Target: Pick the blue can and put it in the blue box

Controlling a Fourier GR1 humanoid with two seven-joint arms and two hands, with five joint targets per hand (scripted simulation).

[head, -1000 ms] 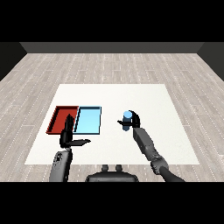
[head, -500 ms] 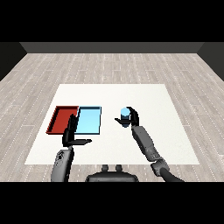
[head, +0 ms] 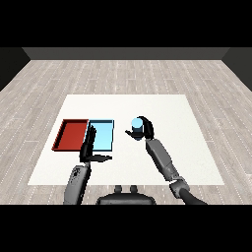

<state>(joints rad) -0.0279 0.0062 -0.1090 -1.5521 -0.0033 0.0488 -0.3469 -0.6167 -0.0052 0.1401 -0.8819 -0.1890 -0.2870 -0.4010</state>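
The red tray (head: 70, 135) and the blue tray (head: 102, 135) lie side by side, the left hand (head: 89, 149) spread just in front of them — moving right, it seems. To their right, the right hand (head: 144, 130) curls round the blue can (head: 137, 126), held above the table for carrying — a small, upright blue cylinder with a pale top.

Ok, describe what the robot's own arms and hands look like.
Two slim grey forearms of rounded segments come in from the lower corners. Each ends in a black hand: the left hand and the right hand, both with slender black fingers and a thumb. No cables show, but the left forearm bears small dark markings.
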